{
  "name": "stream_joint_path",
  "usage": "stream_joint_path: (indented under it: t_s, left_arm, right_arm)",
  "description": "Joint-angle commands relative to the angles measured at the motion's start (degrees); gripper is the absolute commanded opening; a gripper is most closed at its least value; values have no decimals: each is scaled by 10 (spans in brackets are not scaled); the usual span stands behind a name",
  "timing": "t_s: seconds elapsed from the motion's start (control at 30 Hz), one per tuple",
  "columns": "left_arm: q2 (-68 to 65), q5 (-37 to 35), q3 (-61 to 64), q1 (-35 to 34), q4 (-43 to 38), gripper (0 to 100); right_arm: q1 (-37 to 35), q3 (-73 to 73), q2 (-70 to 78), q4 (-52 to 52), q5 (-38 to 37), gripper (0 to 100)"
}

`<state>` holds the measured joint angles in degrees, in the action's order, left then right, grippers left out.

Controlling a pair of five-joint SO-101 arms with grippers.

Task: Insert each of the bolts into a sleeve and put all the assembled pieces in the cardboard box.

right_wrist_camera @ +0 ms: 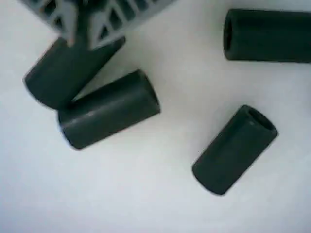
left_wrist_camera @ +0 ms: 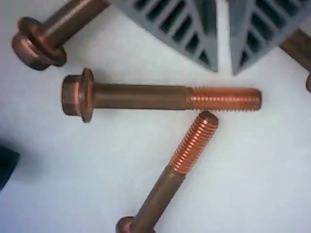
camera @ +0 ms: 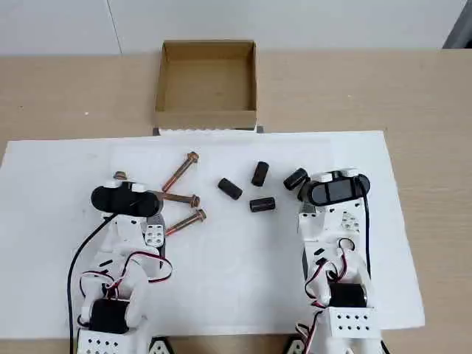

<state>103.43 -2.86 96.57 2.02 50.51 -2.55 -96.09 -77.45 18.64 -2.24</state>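
Note:
Several copper bolts lie on the white sheet: one bolt (camera: 181,171) slanted, one bolt (camera: 177,198) level, one bolt (camera: 186,221) nearer the front. Right of them lie several black sleeves, among them a sleeve (camera: 230,188), a sleeve (camera: 259,174) and a sleeve (camera: 262,204). The cardboard box (camera: 166,81) stands empty at the back. My left gripper (left_wrist_camera: 225,70) hovers shut and empty just over the threaded end of a bolt (left_wrist_camera: 160,97). My right gripper (right_wrist_camera: 80,41) hangs shut and empty over a sleeve (right_wrist_camera: 60,77), which touches a second sleeve (right_wrist_camera: 109,109).
The white sheet (camera: 243,280) covers the wooden table (camera: 428,96) between the arms and the box. The left arm (camera: 125,200) and right arm (camera: 335,190) stand at the sheet's front. A fourth sleeve (camera: 296,178) lies beside the right arm.

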Motion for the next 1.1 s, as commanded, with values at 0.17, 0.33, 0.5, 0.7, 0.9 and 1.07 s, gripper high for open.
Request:
stream_joint_path:
  t_s: [0.17,0.33,0.5,0.7,0.9,1.07]
  left_arm:
    - [4,-1,-2,-2,-1,6]
    - [4,-1,-2,-2,-1,6]
    - [4,-1,-2,-2,-1,6]
    - [4,-1,-2,-2,-1,6]
    - [4,1,-2,2,0,6]
    - [4,1,-2,3,1,6]
  right_arm:
    - [-1,-8,-7,1,5,3]
    - [-1,-8,-7,1,5,3]
    - [-1,-8,-7,1,4,3]
    - [-1,-8,-7,1,4,3]
    - [-1,-8,-7,1,4,3]
    - [-17,-8,-7,1,4,3]
